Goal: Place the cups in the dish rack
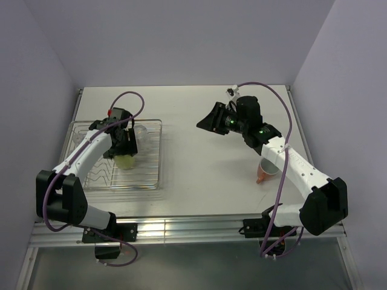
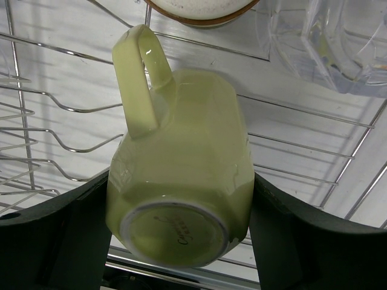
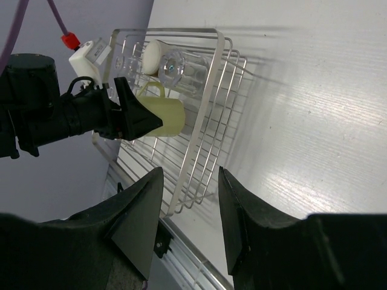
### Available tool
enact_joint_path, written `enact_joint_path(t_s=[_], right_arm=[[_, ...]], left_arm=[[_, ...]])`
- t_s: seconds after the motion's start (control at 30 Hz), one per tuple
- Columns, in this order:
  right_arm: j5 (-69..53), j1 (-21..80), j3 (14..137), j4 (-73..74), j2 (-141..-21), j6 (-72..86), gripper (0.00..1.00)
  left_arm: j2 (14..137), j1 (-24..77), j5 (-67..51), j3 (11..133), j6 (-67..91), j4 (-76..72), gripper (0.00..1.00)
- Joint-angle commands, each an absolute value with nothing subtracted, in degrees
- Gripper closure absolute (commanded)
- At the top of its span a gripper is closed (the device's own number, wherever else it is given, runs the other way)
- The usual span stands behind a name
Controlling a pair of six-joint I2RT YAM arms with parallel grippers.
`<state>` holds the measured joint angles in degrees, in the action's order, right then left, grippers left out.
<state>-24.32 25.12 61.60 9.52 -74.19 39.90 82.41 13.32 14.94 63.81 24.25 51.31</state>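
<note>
My left gripper [image 1: 125, 150] is over the silver wire dish rack [image 1: 151, 181] and shut on the pale yellow-green mug [image 1: 126, 161]. In the left wrist view the mug [image 2: 181, 151] has its base toward the camera and its handle pointing away, with a finger [image 2: 54, 235] pressed on each side. A brown-and-cream cup [image 2: 199, 12] and a clear glass tumbler [image 2: 326, 42] lie in the rack beyond it. The salmon-orange mug [image 1: 265, 171] stands on the table under my right arm. My right gripper [image 1: 210, 119] is open, empty and raised above the table middle; it [image 3: 190, 217] looks toward the rack [image 3: 208, 109].
The rack's wavy dividers [image 2: 36, 139] lie left of the mug. The white table [image 1: 205, 175] ends at walls on the left, right and back. A metal rail [image 1: 181, 232] runs along the near edge by the arm bases.
</note>
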Motion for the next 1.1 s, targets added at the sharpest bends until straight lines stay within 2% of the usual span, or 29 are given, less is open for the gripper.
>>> enact_joint_path(t_s=[0.0, 0.17, 0.37, 0.77, 0.83, 1.07], right_arm=[[-24.87, 24.79, 64.07, 8.53, -74.27, 38.76, 0.51], [-25.14, 24.79, 64.16, 8.44, -74.62, 38.85, 0.51], [-25.22, 24.87, 64.25, 8.44, -74.79, 38.85, 0.51], [-25.14, 24.79, 64.07, 8.26, -74.88, 38.94, 0.51], [-25.14, 24.79, 63.90, 8.26, -74.88, 38.94, 0.51], [-25.22, 24.79, 63.81, 8.09, -74.97, 39.11, 0.50]], left_arm=[[82.00, 13.27, 17.31, 63.72, 24.52, 48.96, 0.55], [81.65, 13.27, 18.63, 63.55, 24.61, 49.04, 0.37], [81.47, 13.27, 19.25, 63.46, 24.70, 48.78, 0.27], [79.98, 13.27, 19.07, 63.98, 25.05, 47.99, 0.20], [79.81, 13.27, 18.90, 63.64, 25.05, 47.73, 0.13], [78.31, 13.27, 18.81, 63.28, 25.40, 47.28, 0.13]])
